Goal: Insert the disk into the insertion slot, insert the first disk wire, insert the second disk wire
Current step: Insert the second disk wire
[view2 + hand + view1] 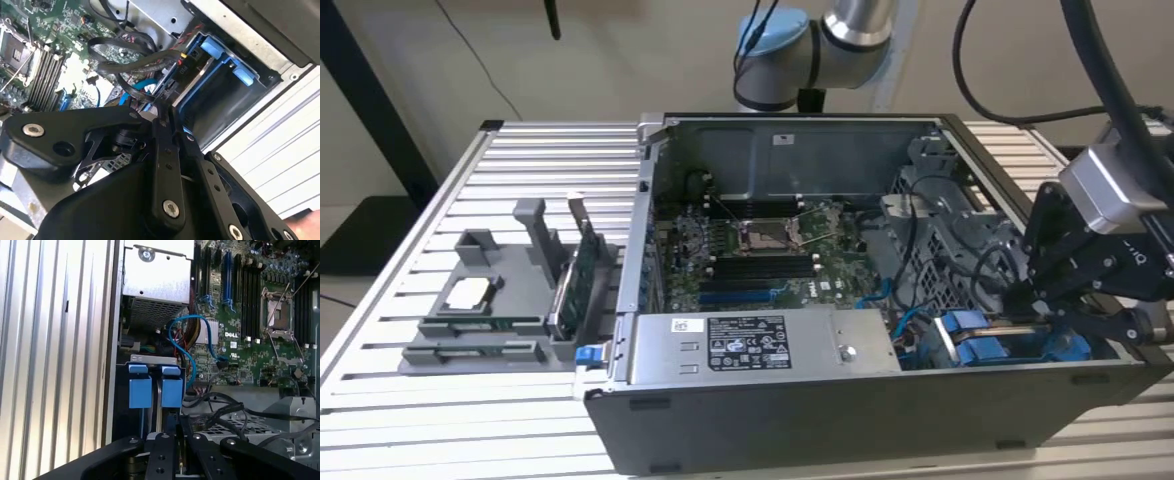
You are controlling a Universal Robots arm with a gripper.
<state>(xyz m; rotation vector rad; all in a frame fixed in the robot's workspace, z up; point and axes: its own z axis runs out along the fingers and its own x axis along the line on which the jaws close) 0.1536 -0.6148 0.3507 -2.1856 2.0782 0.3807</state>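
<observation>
Where the tool [172, 429] hangs, the disk [171, 391] shows bright blue tabs.

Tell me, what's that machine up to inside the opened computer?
A robot arm is working in an open computer case lying on a slatted table. Its pincer is down at the corner drive bay, right by the blue disk frame that sits in it. Loose black wires hang beside it.

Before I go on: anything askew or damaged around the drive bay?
Nothing looks damaged or spilled. Only loose black and blue cables loop untidily over the board beside the blue drive frames, close ahead of the gripper.
</observation>
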